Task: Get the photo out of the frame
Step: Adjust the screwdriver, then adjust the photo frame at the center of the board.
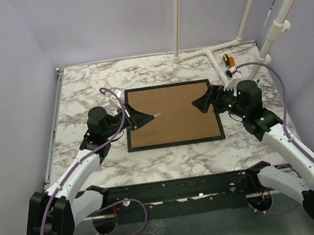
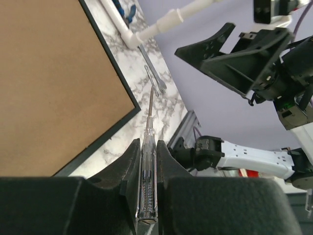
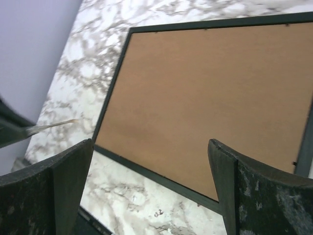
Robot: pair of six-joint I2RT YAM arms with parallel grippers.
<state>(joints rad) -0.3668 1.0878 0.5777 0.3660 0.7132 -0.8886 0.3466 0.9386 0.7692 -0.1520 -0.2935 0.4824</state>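
Note:
The frame (image 1: pixel 172 121) lies face down in the middle of the marble table, brown back up inside its thin black border (image 3: pixel 146 169). The photo is hidden under that brown back. My left gripper (image 1: pixel 147 117) hovers over the frame's left edge, shut on a clear-handled screwdriver (image 2: pixel 147 171) whose thin shaft points toward the right arm. The screwdriver's tip (image 3: pixel 54 126) shows at the left of the right wrist view. My right gripper (image 1: pixel 197 105) hangs over the frame's right part, jaws wide open (image 3: pixel 150 147), nothing between them.
A white pipe stand (image 1: pixel 212 52) rises at the back right, with a small orange item (image 1: pixel 226 59) beside it. Two slim metal tools (image 2: pixel 155 81) lie on the marble past the frame's corner. Purple walls close in the table.

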